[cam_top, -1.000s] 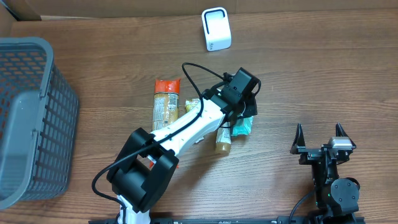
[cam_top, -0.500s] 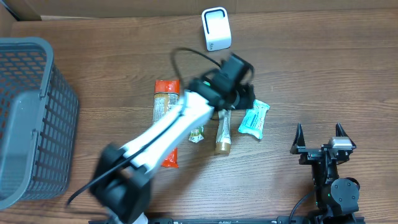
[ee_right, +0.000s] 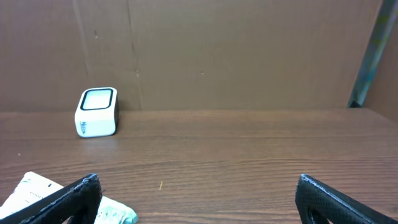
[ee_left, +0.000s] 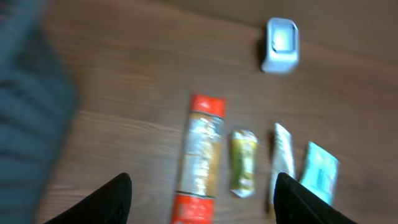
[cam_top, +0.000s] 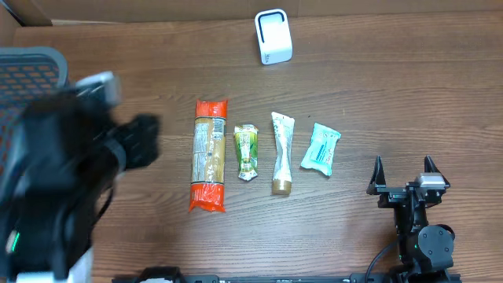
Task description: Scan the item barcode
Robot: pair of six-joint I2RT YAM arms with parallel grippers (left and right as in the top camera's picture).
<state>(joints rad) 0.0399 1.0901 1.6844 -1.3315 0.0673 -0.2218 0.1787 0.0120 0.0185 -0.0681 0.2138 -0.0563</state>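
Observation:
Four items lie in a row on the wooden table: a long red-and-gold packet [cam_top: 209, 166], a green sachet [cam_top: 247, 152], a cream tube [cam_top: 281, 152] and a teal packet [cam_top: 321, 148]. The white barcode scanner [cam_top: 273, 36] stands at the back. My left arm [cam_top: 63, 173] is a big blur at the left, raised well above the table. In the left wrist view, my left gripper [ee_left: 202, 205] hangs open and empty high over the red packet [ee_left: 202, 155]. My right gripper [cam_top: 404, 187] rests open at the front right, and the teal packet [ee_right: 118, 214] lies by its left finger.
A grey mesh basket [cam_top: 31, 59] stands at the far left, partly behind the blurred left arm. A brown cardboard wall [ee_right: 249, 56] closes off the back of the table behind the scanner [ee_right: 96, 112].
My left gripper opened and let the teal packet go to the right of the tube. The left arm then swung up and away to the left. The right arm stayed still.

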